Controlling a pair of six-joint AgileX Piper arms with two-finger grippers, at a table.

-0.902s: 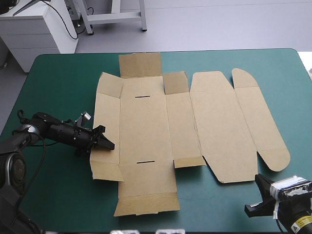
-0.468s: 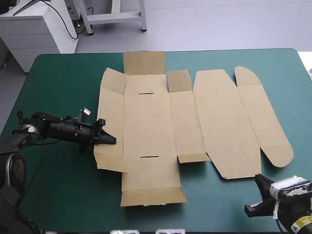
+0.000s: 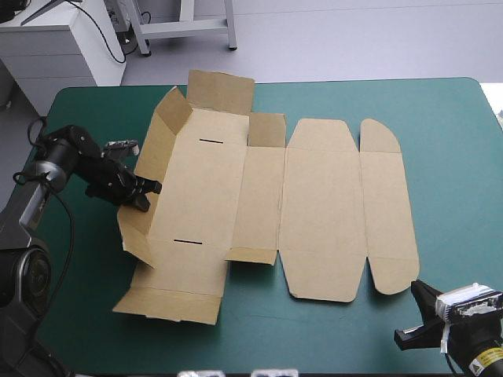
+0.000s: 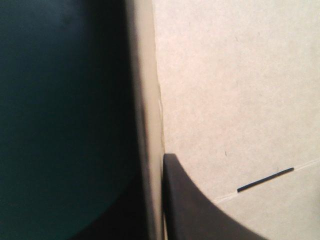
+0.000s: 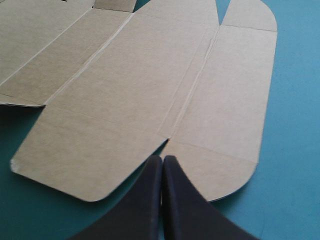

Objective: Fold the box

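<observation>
The brown box (image 3: 314,204) lies as a cut sheet across the teal-green table, its lid panels flat toward the right. Its left wall (image 3: 149,157) stands raised and tilted. My left gripper (image 3: 145,195) is shut on that wall from outside. In the left wrist view the board's edge (image 4: 150,115) runs between the fingers; one black finger (image 4: 200,210) rests on the inner face, near a slot (image 4: 265,180). My right gripper (image 5: 162,159) is shut with nothing in it, near the table's front right corner, its tip just short of the lid's rounded flap (image 5: 225,125).
The box's far flap (image 3: 222,90) reaches the table's far edge. A near flap (image 3: 169,305) lies flat toward the front left. Bare teal-green cover (image 3: 448,173) shows right of the box and along the front edge.
My left gripper has moved away from the front edge and lifted the left wall from flat to raised. The whole sheet slid left and turned a little. The right gripper has not moved.
</observation>
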